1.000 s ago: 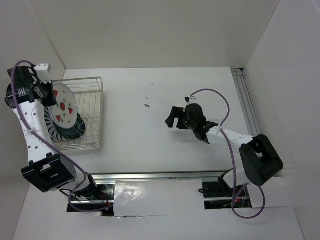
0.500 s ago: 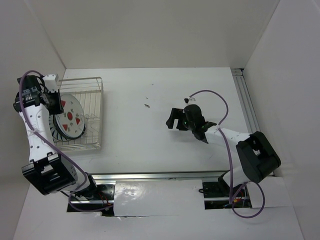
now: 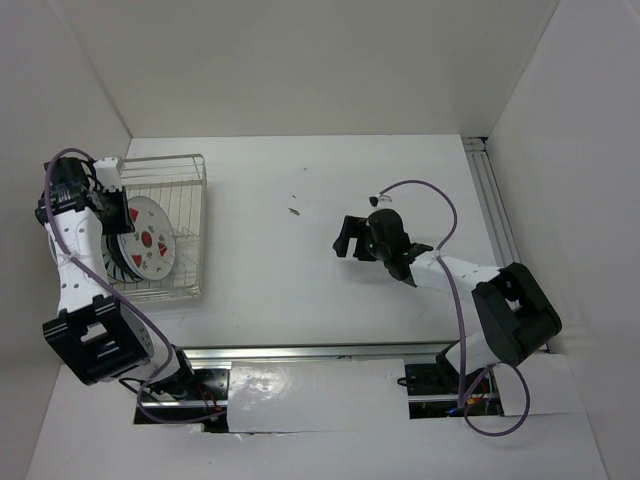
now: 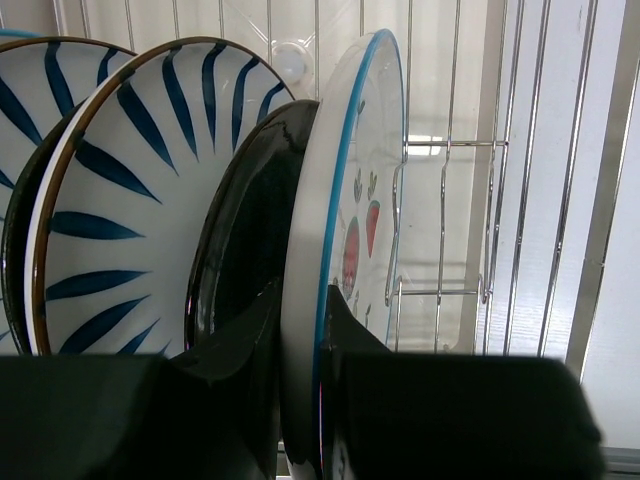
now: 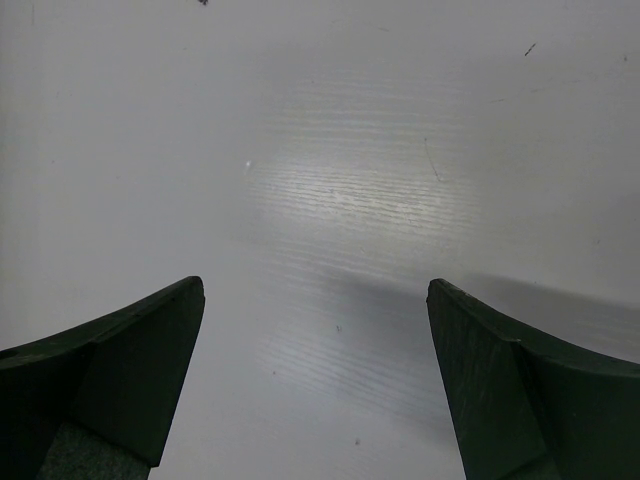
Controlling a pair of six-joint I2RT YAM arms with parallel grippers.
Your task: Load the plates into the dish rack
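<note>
- While the right gripper (image 3: 346,237) is hanging over the bare white table (image 3: 290,285) with its fingers spread wide, the left gripper (image 4: 300,340) is reaching into the dish rack (image 3: 204,225).
- Its fingers (image 4: 235,345) are pinching the rim of the watermelon plate (image 4: 335,190), one on each face.
- That plate is standing upright on edge among the tines, on the side of the row facing the table's middle.
- A dark blue plate (image 4: 250,230) is leaning just behind it (touching, as far as the wrist view shows), and two striped plates (image 4: 130,200) are standing beyond.
</note>
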